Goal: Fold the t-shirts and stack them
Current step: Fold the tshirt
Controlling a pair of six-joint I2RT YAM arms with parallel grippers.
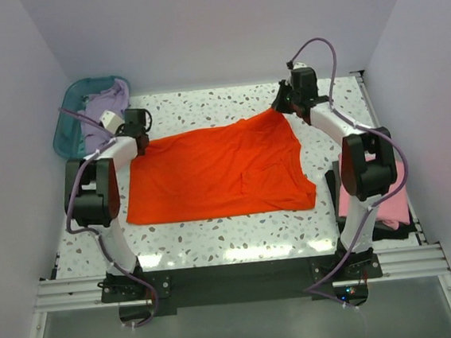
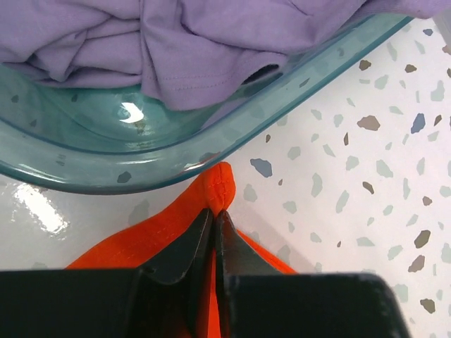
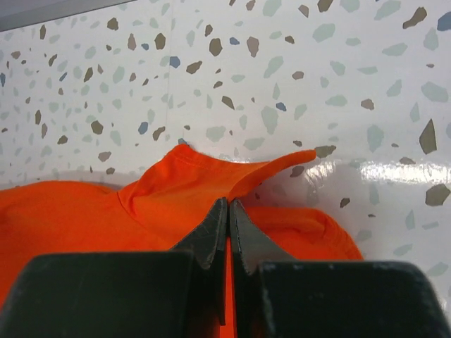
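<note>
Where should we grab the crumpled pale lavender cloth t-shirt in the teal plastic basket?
Pinch a raised fold of the pale lavender cloth t-shirt from above, probably: it lies heaped in the teal plastic basket, ridges standing up, so jaws can straddle one clear of the wall.

Plain pale walls (image 1: 220,26) close in three sides of a white bench (image 1: 204,111) speckled with grey and brown chips. Bright light glares off its glossy top. A metal rail (image 1: 70,294) runs along its near edge.
</note>
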